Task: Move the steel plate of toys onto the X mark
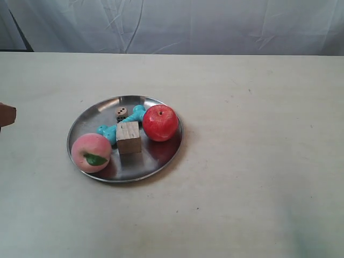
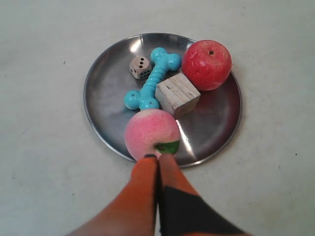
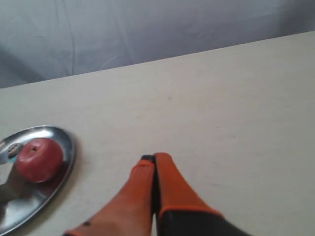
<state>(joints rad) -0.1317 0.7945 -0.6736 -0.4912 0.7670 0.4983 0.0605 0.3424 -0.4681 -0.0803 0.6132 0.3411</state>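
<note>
The steel plate (image 1: 156, 157) lies on the pale table, left of centre in the exterior view. It holds a red apple (image 1: 160, 122), a pink peach (image 1: 91, 152) with a green leaf, a turquoise bone (image 1: 111, 130), a wooden cube (image 1: 128, 137) and a small die (image 1: 121, 112). My left gripper (image 2: 158, 156) is shut and empty, its tips high above the table, away from the plate and the peach (image 2: 150, 132). Over bare table my right gripper (image 3: 154, 158) is shut and empty, off to the side of the plate (image 3: 66, 147) and apple (image 3: 39, 159). I cannot make out the X mark for sure.
A tiny dark speck (image 1: 198, 208) shows on the table in front of the plate. A brown object (image 1: 6, 114) pokes in at the exterior view's left edge. Grey cloth (image 1: 177, 24) hangs behind the table's far edge.
</note>
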